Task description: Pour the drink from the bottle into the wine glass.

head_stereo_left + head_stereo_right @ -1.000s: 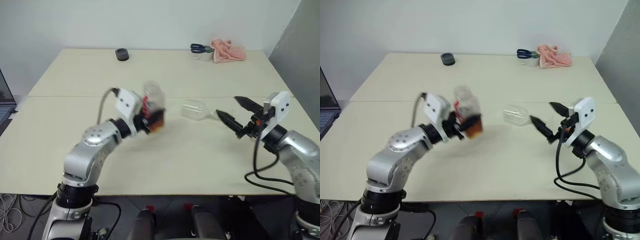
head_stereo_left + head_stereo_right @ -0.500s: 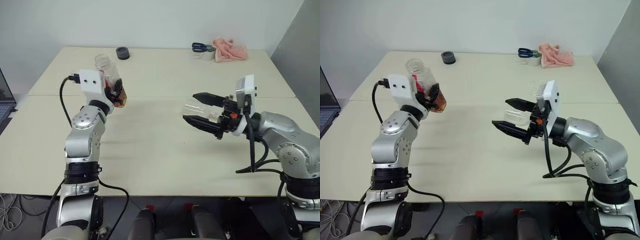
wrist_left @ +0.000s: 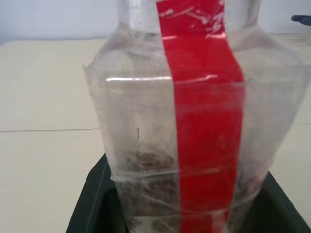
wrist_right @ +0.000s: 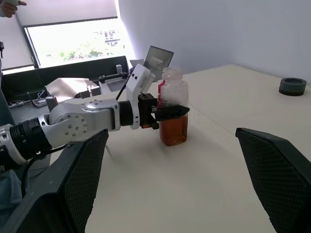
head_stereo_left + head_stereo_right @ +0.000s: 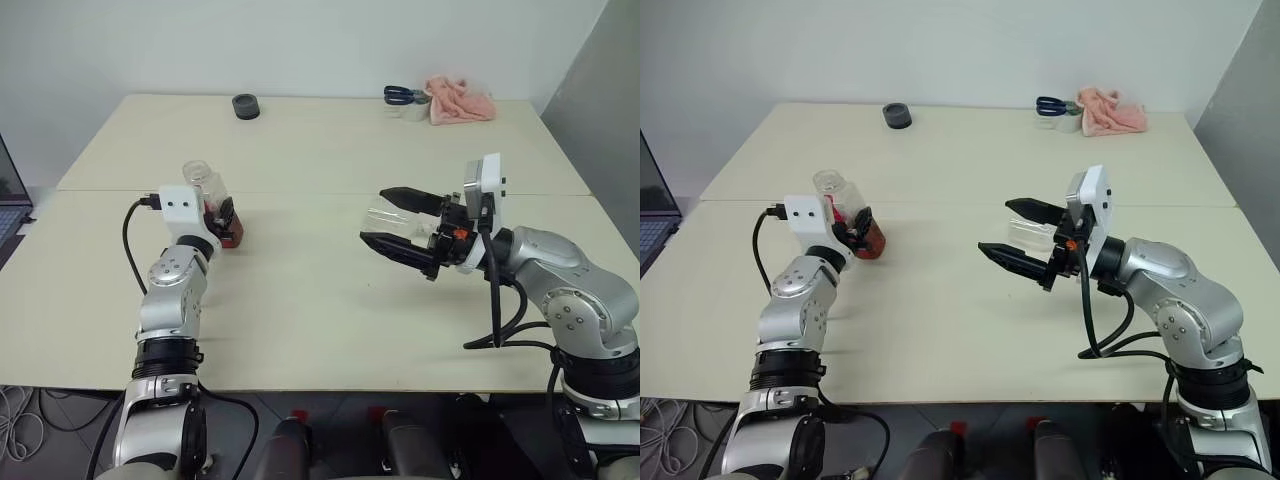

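Note:
The bottle (image 5: 210, 203) stands upright at the left of the table (image 5: 300, 290), clear with a red strip (image 3: 204, 121) down its side. The reddish-brown drink (image 4: 173, 131) fills its lower part. My left gripper (image 5: 225, 215) is shut on the bottle's body, with its base at or just above the tabletop. The wine glass (image 5: 385, 216) seems to lie on its side right of centre. My right gripper (image 5: 375, 215) hangs open over the table, pointing left. In the eye views the glass shows between its fingers (image 4: 73, 189), untouched as far as I can tell.
At the table's far edge are a black round object (image 5: 244, 106), blue-handled scissors (image 5: 398, 95) on a white roll and a pink cloth (image 5: 460, 100). A laptop (image 5: 8, 195) sits beyond the left edge. A seam (image 5: 300, 193) crosses the table.
My left gripper carried the bottle from a tilt near the centre out to the left and down, and it now stands upright. The right gripper swung to point left, then held still.

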